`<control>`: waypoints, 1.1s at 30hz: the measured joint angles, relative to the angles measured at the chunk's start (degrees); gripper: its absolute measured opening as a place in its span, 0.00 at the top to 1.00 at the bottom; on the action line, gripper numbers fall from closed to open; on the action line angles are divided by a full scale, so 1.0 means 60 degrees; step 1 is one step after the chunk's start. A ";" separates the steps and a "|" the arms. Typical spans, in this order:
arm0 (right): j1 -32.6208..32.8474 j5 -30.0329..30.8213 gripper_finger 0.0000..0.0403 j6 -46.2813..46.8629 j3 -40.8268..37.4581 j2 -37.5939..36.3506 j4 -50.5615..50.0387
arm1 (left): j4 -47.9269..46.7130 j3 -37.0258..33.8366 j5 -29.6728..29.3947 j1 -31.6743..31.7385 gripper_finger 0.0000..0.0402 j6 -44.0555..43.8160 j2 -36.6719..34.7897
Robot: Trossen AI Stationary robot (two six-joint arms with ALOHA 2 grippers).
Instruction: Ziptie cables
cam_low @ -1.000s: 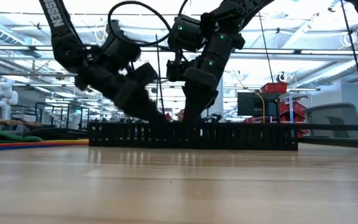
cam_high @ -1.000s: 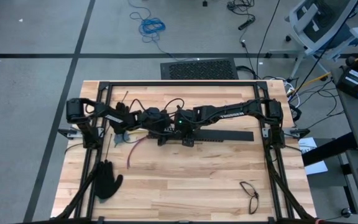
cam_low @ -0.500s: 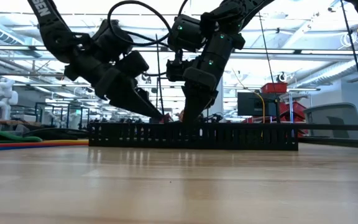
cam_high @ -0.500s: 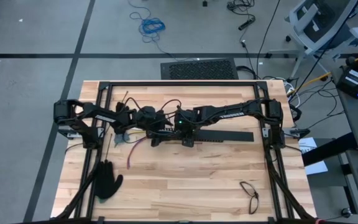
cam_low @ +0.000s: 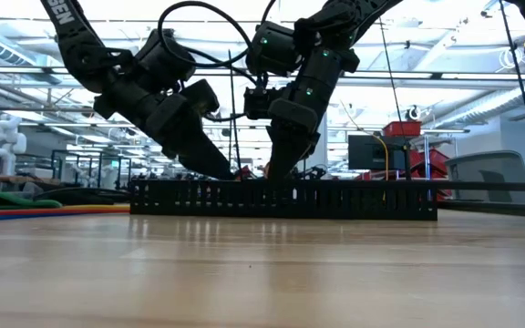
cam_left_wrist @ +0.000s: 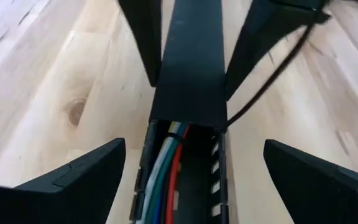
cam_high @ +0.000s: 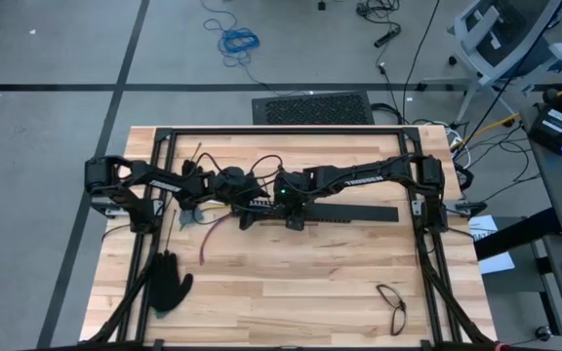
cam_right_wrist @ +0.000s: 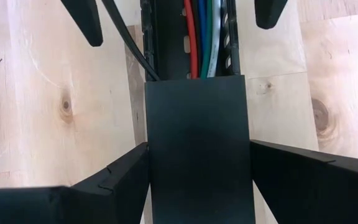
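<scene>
The cables (cam_right_wrist: 204, 37), red, blue, green and white, lie side by side inside a long black slotted bar (cam_high: 359, 213) that rests flat on the table. Their loose ends (cam_high: 208, 239) trail out at its left end. A flat black cover (cam_right_wrist: 197, 124) lies over the bar's channel. My right gripper (cam_right_wrist: 197, 180) is shut on this cover. My left gripper (cam_left_wrist: 194, 180) stands wide open, one finger on each side of the uncovered stretch of the bar (cam_left_wrist: 185, 174), touching nothing. A thin dark strand (cam_left_wrist: 266, 81) runs to the cover's corner; I cannot tell whether it is one of the zipties. My right gripper pinches the cover's two long edges (cam_right_wrist: 157, 155) between its two fingers, close to the end where the cables show. The fingers (cam_low: 276, 169) come steeply down from above and lie across the bar. Bar and cover stay flat on the table.
A black glove (cam_high: 169, 283) lies near the table's front left, and a pair of glasses (cam_high: 391, 304) lies at the front right. A black frame (cam_high: 281, 130) rims the table. Bare wood lies in front of the bar.
My left gripper has drawn back a little toward the table's left edge and risen, rolling slightly, and then kept still. It has stayed open. The bar, its cover and the cables have not moved.
</scene>
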 joint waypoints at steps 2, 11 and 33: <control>-0.0004 -0.0003 0.39 0.0011 0.0000 0.0004 0.0000 | -0.0004 0.0000 0.0000 0.0000 0.06 -0.0149 0.0002; -0.0004 -0.0018 0.39 0.0022 -0.0004 0.0004 0.0000 | -0.0338 -0.0001 -0.0157 0.0000 0.06 0.0184 0.0311; -0.0004 -0.0018 0.39 0.0025 -0.0007 0.0007 -0.0004 | -0.0153 0.0262 -0.0514 -0.0015 0.12 0.1385 0.0753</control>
